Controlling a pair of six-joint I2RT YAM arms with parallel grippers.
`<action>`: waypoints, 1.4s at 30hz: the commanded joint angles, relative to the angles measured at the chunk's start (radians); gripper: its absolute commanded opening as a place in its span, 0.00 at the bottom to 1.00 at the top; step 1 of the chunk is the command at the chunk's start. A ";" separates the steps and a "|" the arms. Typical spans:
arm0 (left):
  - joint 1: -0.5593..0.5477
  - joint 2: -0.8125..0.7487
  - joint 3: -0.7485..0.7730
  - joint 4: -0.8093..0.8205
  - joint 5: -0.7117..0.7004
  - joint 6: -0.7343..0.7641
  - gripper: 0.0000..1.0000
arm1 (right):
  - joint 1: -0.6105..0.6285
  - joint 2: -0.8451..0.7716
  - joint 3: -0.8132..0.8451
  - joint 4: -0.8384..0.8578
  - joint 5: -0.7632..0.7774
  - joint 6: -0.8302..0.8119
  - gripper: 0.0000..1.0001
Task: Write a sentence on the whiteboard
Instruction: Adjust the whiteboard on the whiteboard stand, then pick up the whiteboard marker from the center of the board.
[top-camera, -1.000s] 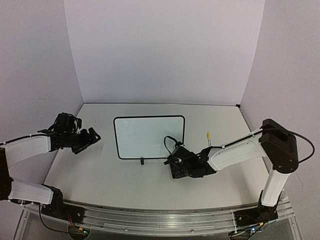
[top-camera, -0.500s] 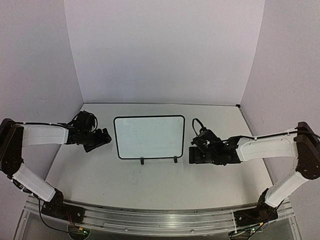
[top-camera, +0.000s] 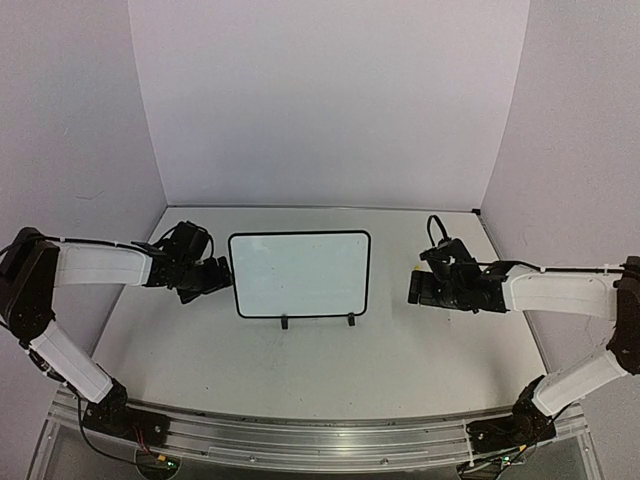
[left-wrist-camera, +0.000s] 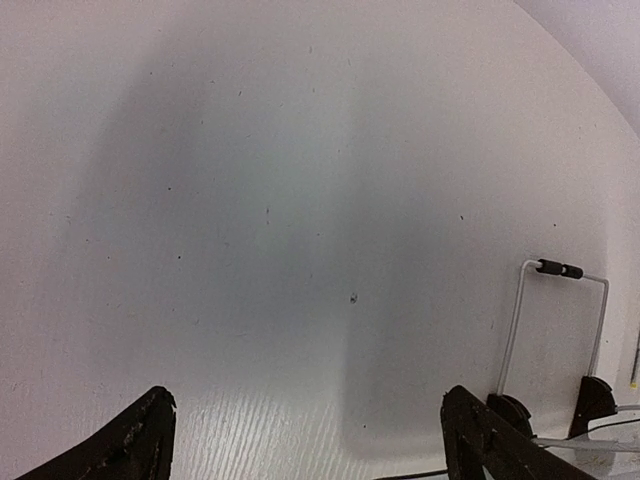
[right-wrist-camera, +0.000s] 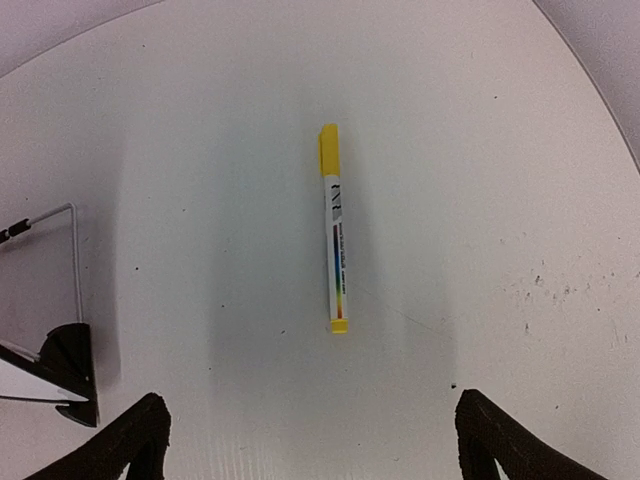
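Whiteboard (top-camera: 300, 275) on surface (top-camera: 300, 365). Left pincer (top-camera: 215, 275) just left of whiteboard, fingers spread, empty. Right pincer (right-wrist-camera: 310, 440) right of whiteboard, fingers spread, empty, above yellow-capped marker (right-wrist-camera: 334, 228).

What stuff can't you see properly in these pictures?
- Top view: the yellow marker is barely visible; the right claw seems to cover most of it.
- Right wrist view: the marker's print is too small to read.
- Top view: any writing on the whiteboard is too faint to tell.
- Left wrist view: the edge cuts off the whiteboard.
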 joint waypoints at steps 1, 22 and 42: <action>-0.016 0.031 0.059 0.001 -0.026 -0.003 0.91 | -0.013 -0.020 -0.020 -0.007 0.006 -0.007 0.95; -0.090 0.142 0.120 0.108 0.066 0.070 0.91 | -0.043 -0.052 -0.024 -0.009 0.004 -0.027 0.94; 0.020 -0.153 -0.060 -0.025 -0.031 -0.009 0.98 | -0.249 0.309 0.276 -0.203 -0.255 -0.192 0.58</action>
